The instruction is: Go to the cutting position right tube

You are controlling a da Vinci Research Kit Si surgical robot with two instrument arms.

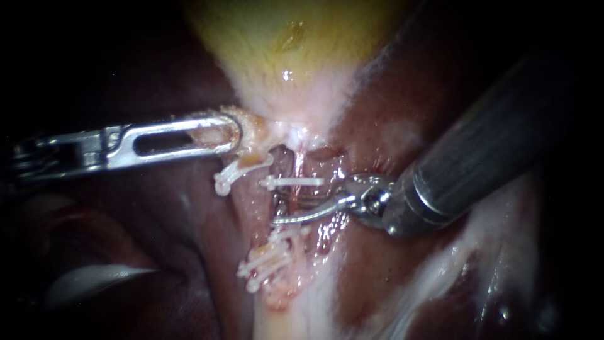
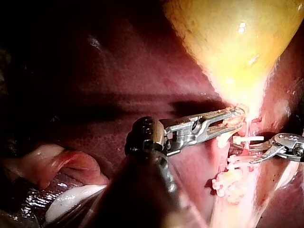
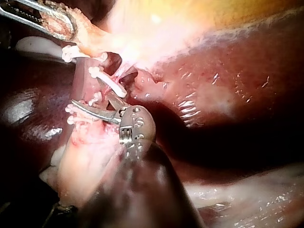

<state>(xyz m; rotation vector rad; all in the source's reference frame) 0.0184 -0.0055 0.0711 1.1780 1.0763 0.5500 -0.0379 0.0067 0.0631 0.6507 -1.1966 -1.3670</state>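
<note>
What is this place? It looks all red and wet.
Probably a surgery setup, seen close up: dark red liver, yellowish gallbladder, white clips on a tube, and the left instrument and right instrument working there.

2 instrs, left instr (image 1: 221, 133) & right instr (image 1: 286, 211), 1 gallbladder (image 1: 283, 38), 1 liver (image 1: 371, 277), min 4 white clips (image 1: 292, 182), clump under right instr uncountable

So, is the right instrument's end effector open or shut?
Open: the right instrument shows a clear gap between its two curved blades, nothing gripped.
</note>
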